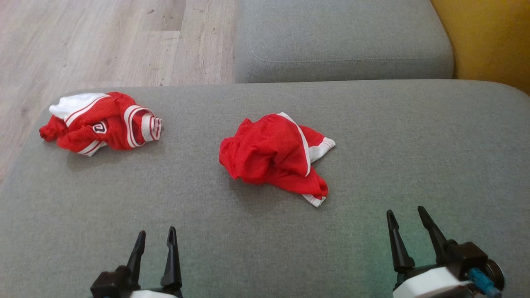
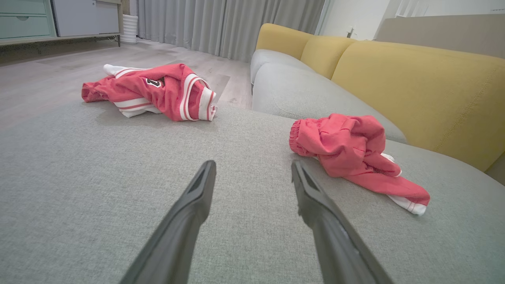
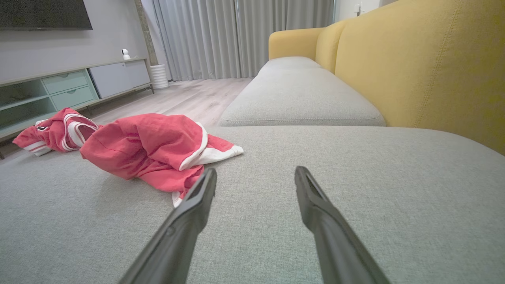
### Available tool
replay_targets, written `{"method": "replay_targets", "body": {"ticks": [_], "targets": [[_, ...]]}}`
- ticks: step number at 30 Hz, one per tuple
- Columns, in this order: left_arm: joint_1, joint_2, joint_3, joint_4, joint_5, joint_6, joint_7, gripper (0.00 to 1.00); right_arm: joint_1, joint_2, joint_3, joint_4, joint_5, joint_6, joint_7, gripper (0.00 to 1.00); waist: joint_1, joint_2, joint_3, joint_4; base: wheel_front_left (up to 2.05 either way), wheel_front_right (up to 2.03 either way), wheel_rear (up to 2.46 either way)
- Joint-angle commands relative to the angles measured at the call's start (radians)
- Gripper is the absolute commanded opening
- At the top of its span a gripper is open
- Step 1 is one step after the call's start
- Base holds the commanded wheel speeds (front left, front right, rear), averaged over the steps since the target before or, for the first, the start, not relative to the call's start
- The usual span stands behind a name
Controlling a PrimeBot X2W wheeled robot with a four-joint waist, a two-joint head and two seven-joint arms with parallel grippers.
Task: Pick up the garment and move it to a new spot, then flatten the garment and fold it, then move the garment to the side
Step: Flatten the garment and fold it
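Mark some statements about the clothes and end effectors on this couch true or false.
1. The left end effector and right end effector are both open and hold nothing. True.
2. The numbered jersey and the red shorts both lie on the grey cushion. True.
3. The two garments touch each other. False: a stretch of bare cushion separates them.
4. The red shorts are folded flat. False: they lie crumpled in a heap.
5. The numbered jersey lies on the robot's right. False: it lies to the left, near the cushion's edge, and the shorts lie near the middle.
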Motion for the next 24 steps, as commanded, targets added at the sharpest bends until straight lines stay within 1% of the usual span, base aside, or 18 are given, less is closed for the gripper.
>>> {"method": "replay_targets", "body": {"ticks": [1, 10, 15, 20, 21, 24], "targets": [[-0.03, 0.015, 0.032, -0.03, 0.006, 0.008, -0.006, 1.0, -0.041, -0.005, 0.022, -0.026, 0.006, 0.008, -0.011, 1.0, 0.0, -0.0001, 0.0, 0.0, 0.0, 0.0, 0.0], [-0.031, 0.018, 0.025, -0.03, 0.007, 0.016, -0.004, 1.0, -0.04, -0.005, 0.021, -0.027, 0.004, 0.008, -0.011, 1.0, 0.0, -0.0001, 0.008, 0.003, 0.0, 0.0, 0.0], [-0.039, 0.017, 0.016, -0.034, 0.011, 0.017, -0.002, 1.0, -0.061, -0.005, 0.015, -0.021, -0.001, 0.008, -0.005, 1.0, 0.0, -0.0001, 0.024, 0.021, 0.0, 0.0, 0.0], [-0.051, 0.017, 0.005, -0.049, 0.018, 0.019, 0.003, 1.0, -0.163, -0.005, 0.016, -0.03, 0.023, 0.008, 0.038, 1.0, 0.0, -0.0001, 0.049, 0.049, 0.0, 0.0, 0.0], [-0.051, 0.017, 0.005, -0.049, 0.018, 0.019, 0.003, 1.0, -0.163, -0.005, 0.016, -0.03, 0.023, 0.008, 0.038, 1.0, 0.0, -0.0001, 0.049, 0.049, 0.0, 0.0, 0.0], [-0.064, 0.012, -0.005, -0.065, 0.024, 0.02, 0.005, 1.0, -0.267, -0.005, 0.021, -0.029, 0.017, 0.008, 0.091, 1.0, 0.0, -0.0001, 0.079, 0.074, 0.0, 0.0, 0.0]]}}
